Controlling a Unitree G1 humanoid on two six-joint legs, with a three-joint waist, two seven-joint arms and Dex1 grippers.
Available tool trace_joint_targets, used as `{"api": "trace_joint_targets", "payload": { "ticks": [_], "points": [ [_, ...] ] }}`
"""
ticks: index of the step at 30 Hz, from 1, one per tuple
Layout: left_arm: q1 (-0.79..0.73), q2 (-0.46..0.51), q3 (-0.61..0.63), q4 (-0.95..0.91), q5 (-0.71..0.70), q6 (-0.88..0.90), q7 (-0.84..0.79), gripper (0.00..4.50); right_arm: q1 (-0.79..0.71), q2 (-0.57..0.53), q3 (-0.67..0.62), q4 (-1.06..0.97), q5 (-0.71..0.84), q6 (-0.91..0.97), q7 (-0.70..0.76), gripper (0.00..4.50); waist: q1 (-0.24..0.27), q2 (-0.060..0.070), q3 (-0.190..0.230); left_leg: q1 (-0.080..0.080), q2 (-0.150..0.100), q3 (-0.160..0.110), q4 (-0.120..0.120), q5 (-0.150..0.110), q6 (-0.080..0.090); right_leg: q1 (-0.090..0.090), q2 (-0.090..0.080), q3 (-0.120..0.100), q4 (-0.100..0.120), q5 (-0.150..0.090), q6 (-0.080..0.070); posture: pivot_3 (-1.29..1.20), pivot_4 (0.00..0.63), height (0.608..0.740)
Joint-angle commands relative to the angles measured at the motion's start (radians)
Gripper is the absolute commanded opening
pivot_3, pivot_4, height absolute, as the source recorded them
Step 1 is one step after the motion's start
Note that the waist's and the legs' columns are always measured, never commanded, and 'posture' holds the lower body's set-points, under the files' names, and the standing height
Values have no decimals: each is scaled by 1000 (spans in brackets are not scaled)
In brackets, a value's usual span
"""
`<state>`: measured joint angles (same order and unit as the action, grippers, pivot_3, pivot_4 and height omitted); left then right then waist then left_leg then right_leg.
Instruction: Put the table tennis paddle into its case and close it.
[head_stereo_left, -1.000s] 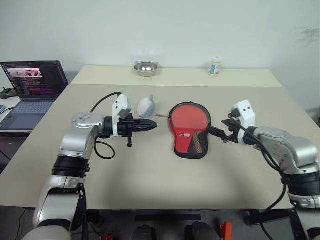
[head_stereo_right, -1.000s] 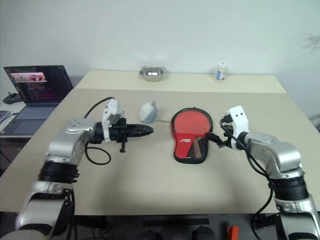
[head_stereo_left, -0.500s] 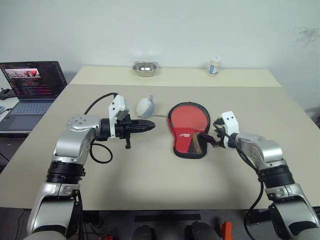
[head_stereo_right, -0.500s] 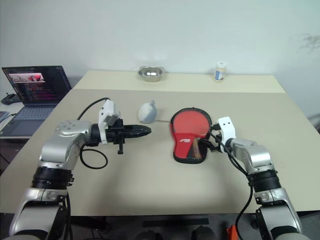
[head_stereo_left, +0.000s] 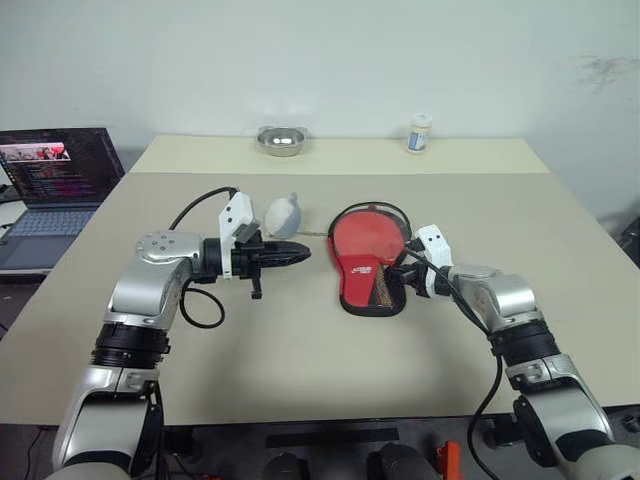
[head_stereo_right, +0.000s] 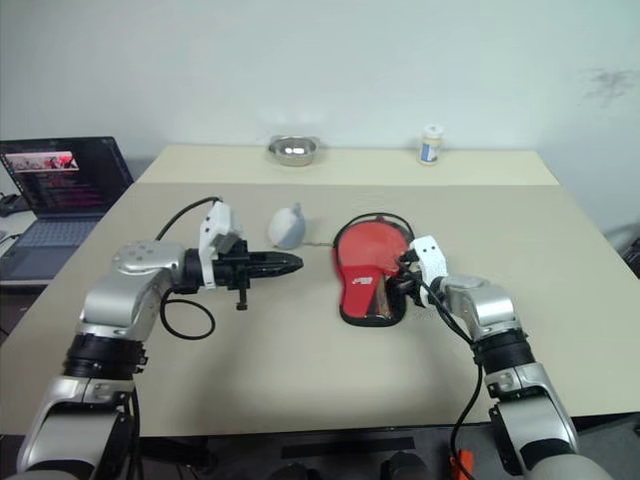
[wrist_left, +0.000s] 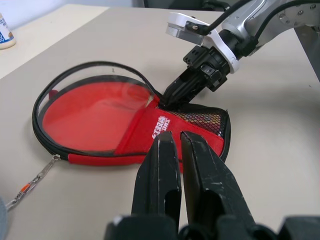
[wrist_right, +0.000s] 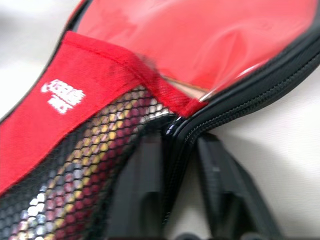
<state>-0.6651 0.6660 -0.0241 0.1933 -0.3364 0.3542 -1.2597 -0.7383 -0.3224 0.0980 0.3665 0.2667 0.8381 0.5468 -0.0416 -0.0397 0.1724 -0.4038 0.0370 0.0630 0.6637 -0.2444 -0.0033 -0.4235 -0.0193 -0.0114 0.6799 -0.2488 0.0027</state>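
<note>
The case is lying at the desk's centre, paddle inside. The right claw is pinching its zipper rim at 3 o'clock; the left claw is hovering shut, empty.

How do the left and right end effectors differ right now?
The right end effector has its fingers astride the zipper rim of the case, one on each side; the left end effector holds nothing. The right one is down at the table by the case's mesh end; the left one hangs in the air beside the case, pointing across at it. The left one's fingers are shut together. Both have two black fingers.
</note>
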Motion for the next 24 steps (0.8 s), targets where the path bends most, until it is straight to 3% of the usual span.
{"api": "trace_joint_targets", "payload": {
  "ticks": [1,11,17,24],
  "points": [
    [16,35,15,-25,-6,-23,-21,271,-3,32,-1,-3,28,58,28,19,-2,0,0,4,0,1,-1,0,0,3,0,0,0,-1,1,0,150,740],
    [144,156,18,-112,-35,-39,-152,271,48,79,16,-369,146,267,59,19,-6,1,1,1,6,1,-3,0,-1,-1,3,0,0,-2,-5,0,150,740],
    [177,163,15,-177,-64,-1,-157,271,139,130,65,-516,168,340,15,19,2,1,1,1,6,1,-2,-1,-1,0,3,-1,0,-4,-3,0,150,740],
    [212,163,1,-228,-83,19,-158,271,272,97,44,-649,192,405,-29,19,10,1,1,1,6,1,-2,-1,-1,0,3,-1,0,-5,-2,0,150,740]
  ]
}}
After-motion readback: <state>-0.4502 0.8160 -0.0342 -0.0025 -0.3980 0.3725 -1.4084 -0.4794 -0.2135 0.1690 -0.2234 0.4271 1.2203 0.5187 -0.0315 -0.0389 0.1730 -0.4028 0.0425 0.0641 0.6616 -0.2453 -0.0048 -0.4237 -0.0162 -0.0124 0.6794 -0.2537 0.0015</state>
